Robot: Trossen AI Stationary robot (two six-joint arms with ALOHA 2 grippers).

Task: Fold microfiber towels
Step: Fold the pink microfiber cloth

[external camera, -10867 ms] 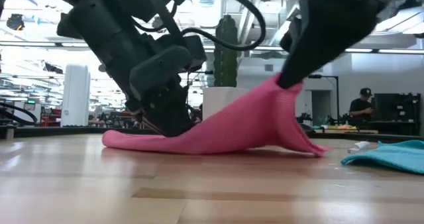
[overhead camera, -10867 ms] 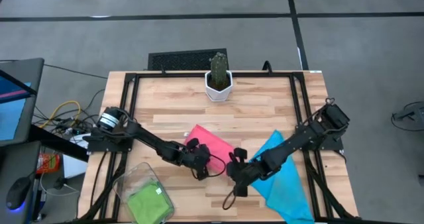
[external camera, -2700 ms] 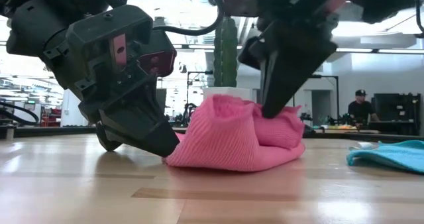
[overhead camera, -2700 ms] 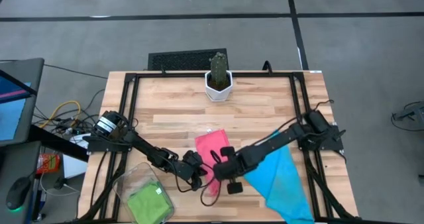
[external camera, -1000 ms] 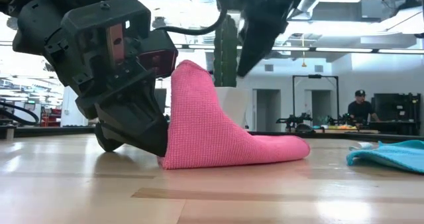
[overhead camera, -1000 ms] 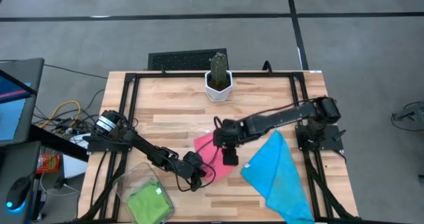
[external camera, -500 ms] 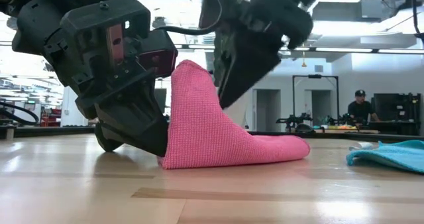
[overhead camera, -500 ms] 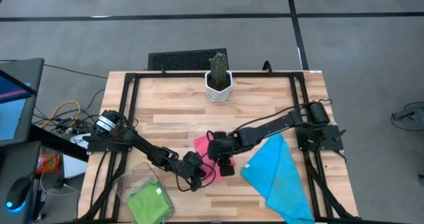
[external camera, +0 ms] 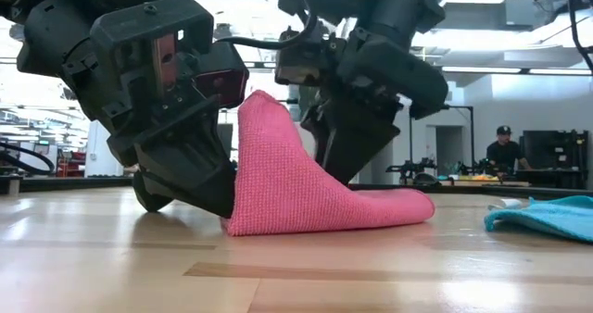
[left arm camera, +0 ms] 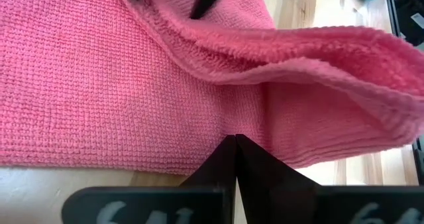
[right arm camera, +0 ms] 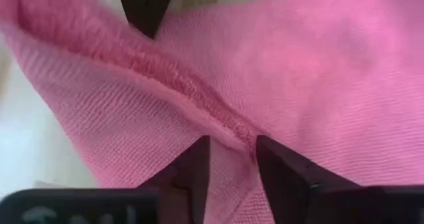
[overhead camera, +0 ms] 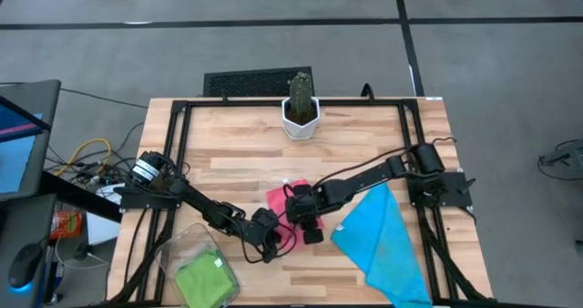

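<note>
A hot pink microfiber towel (overhead camera: 280, 200) lies mid-table, one part standing up in a ridge (external camera: 267, 128) and the rest flat on the wood. My left gripper (left arm camera: 235, 144) is shut on its near edge, low at the table (external camera: 220, 202). My right gripper (right arm camera: 232, 151) hangs over the towel (right arm camera: 318, 65) behind the ridge (external camera: 338, 165), open, one fingertip on each side of a raised fold. A sky blue towel (overhead camera: 383, 244) lies spread at the near right. A light green one (overhead camera: 202, 276) sits in the clear bin. My left gripper pinches the pink towel's near edge (left arm camera: 228, 128) between its two shut fingers, coming in low and slanting down from the table's left. That edge stays at the table while the cloth beside it stands up in a ridge. My right gripper has a fold (right arm camera: 228, 128) between its downward-pointing fingers (right arm camera: 199, 159); I cannot tell whether they touch the cloth.
A white pot with a cactus (overhead camera: 300, 112) stands at the far middle. The clear plastic bin (overhead camera: 182, 246) sits at the near left corner. A black frame (overhead camera: 182, 144) runs around the table. A person (external camera: 505, 151) shows far off in the room.
My right gripper has come down from above onto the pink towel, shifting toward the table's far-left and rolling a little. The towel has kept its raised ridge, and my left gripper has moved level, still shut on it.
</note>
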